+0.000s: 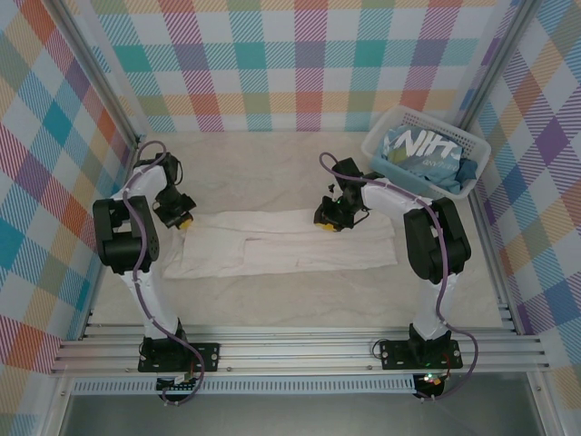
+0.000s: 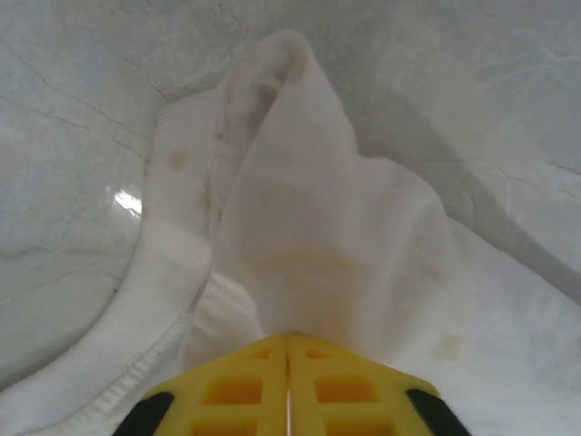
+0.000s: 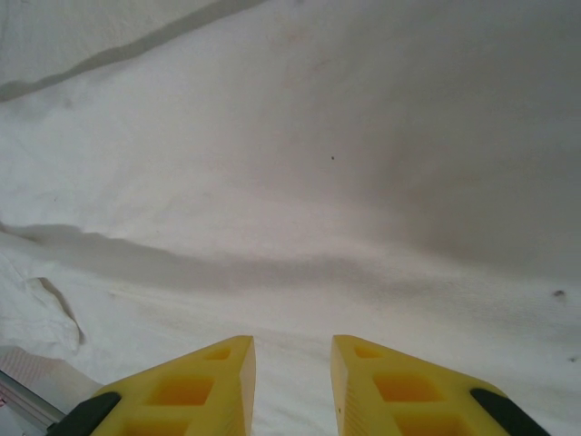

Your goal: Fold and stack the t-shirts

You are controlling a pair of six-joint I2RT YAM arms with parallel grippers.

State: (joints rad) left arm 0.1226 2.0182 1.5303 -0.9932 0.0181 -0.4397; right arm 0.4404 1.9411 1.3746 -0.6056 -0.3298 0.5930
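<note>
The left gripper [image 2: 288, 338] had its yellow jaws nearly shut just above a peaked fold at the left end of the cream-white t-shirt [image 1: 281, 247], which lay as a long strip across the middle of the tabletop [image 1: 272, 300]. The right gripper [image 3: 292, 343] hung with jaws parted, holding nothing, over the strip's upper right edge. The light blue t-shirt [image 1: 422, 153] sat in the white basket [image 1: 436, 124] at upper right.
</note>
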